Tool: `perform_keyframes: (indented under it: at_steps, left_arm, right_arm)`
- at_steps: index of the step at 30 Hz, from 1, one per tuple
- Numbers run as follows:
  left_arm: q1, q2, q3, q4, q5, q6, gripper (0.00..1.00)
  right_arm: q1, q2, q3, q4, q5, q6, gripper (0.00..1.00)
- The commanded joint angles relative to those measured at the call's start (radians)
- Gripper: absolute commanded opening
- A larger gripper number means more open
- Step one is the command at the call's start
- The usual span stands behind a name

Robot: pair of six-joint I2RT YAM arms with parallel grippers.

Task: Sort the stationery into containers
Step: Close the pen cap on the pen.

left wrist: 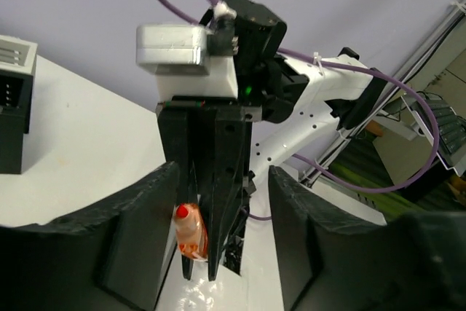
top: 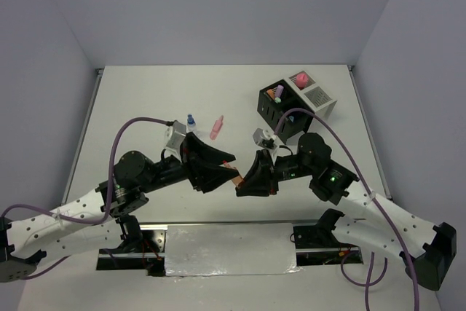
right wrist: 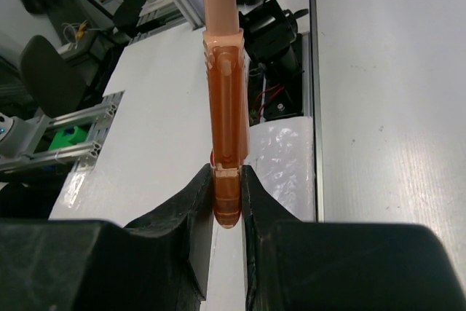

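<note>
While the orange highlighter is pinched at one end between the pressed-together fingers of the right gripper, it is held above the near middle of the table. It is faced by the left gripper, whose fingers are partly open and closing around its free end. Farther back, a pink highlighter and a blue-capped bottle are seen close together. The black container and the white container are set side by side at the far right, partly crossed by the right arm's purple cable.
</note>
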Motion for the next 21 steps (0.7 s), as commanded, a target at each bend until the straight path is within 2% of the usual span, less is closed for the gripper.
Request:
perform_keyframes:
  at_steps: [1, 6, 7, 8, 11, 16, 17, 21]
  left_arm:
    - [0.002, 0.006, -0.005, 0.082, 0.047, 0.012, 0.62]
    - [0.002, 0.015, -0.013, 0.085, 0.037, 0.011, 0.59]
    - [0.002, 0.017, -0.012, 0.085, 0.038, 0.011, 0.55]
    - [0.002, 0.018, -0.007, 0.081, 0.031, 0.012, 0.45]
    - [0.002, 0.015, 0.001, 0.065, 0.008, 0.015, 0.28]
    - [0.003, 0.005, 0.014, 0.049, -0.020, 0.023, 0.10]
    - [0.003, 0.003, 0.016, 0.047, -0.025, 0.022, 0.00]
    - [0.011, -0.018, 0.011, 0.045, -0.113, 0.006, 0.00]
  right_arm:
    - [-0.002, -0.022, 0.063, 0.019, 0.021, 0.000, 0.00]
    - [-0.005, -0.014, 0.083, 0.015, 0.031, 0.002, 0.00]
    - [-0.007, -0.011, 0.084, 0.015, 0.032, 0.003, 0.00]
    - [-0.007, -0.009, 0.086, 0.020, 0.032, 0.005, 0.00]
    - [-0.007, -0.003, 0.084, 0.023, 0.026, 0.005, 0.00]
    - [-0.007, 0.001, 0.064, 0.040, 0.023, 0.011, 0.00]
    - [-0.007, 0.001, 0.058, 0.046, 0.018, 0.011, 0.00]
    - [-0.008, 0.009, 0.026, 0.049, 0.002, -0.009, 0.00]
